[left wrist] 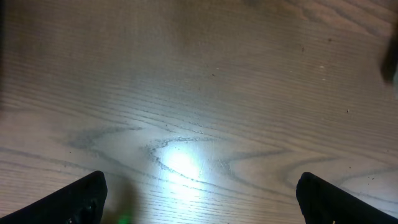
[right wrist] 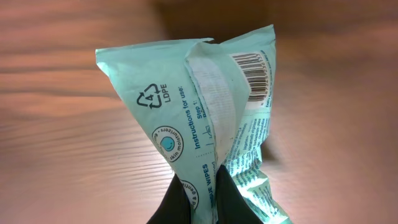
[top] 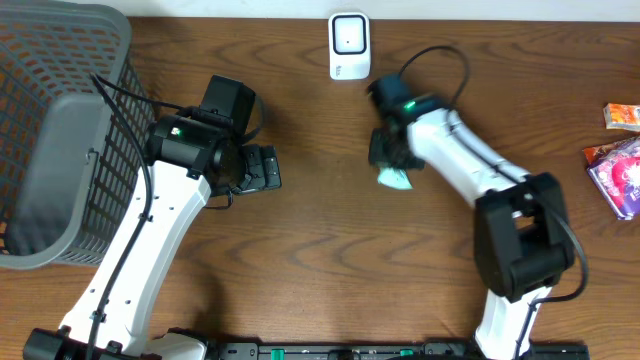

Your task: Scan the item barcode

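Mint-green wipes packet (right wrist: 186, 106) standing upright, creasing down middle, lower end being pinched by right gripper (right wrist: 210, 186). Barcode (right wrist: 252, 74) showing near upper right corner, facing wrist camera. White scanner (top: 349, 45) sitting near, not touching packet.

Open tabletop (top: 335, 262) at centre, basket (top: 62, 60) blocking left, scanner (top: 349, 45) at rear

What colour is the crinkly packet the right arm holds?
The plastic wipes packet is mint green with dark print; clearest from the right wrist.
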Controlling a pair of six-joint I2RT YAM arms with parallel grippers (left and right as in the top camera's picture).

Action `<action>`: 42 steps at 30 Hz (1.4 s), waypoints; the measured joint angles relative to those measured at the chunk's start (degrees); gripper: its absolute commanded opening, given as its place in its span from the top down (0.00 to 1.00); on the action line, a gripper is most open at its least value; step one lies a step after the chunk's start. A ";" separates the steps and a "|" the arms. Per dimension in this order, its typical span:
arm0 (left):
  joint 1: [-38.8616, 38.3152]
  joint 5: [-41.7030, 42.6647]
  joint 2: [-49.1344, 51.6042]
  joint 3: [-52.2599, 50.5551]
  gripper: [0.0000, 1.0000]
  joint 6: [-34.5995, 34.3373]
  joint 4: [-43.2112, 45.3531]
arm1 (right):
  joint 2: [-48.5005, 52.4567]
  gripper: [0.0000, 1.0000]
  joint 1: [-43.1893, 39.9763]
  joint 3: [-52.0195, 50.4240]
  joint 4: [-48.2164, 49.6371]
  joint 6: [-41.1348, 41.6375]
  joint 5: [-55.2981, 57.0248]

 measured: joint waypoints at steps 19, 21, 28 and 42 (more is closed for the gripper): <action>0.00 0.02 0.00 0.00 0.02 0.00 -0.02 | 0.00 0.84 -23.67 -18.60 16.72 -9.27 -47.56; 0.00 0.02 0.00 0.00 0.02 0.00 -0.02 | -0.02 0.82 -26.08 -18.23 14.69 -9.81 -46.71; 0.00 0.02 0.00 0.00 0.02 0.00 0.00 | -0.55 0.63 -31.01 -9.79 -1.31 -12.57 -35.19; 0.00 0.00 0.00 0.00 0.02 0.00 0.00 | -4.92 0.59 -22.53 1.97 -13.27 -18.91 -13.40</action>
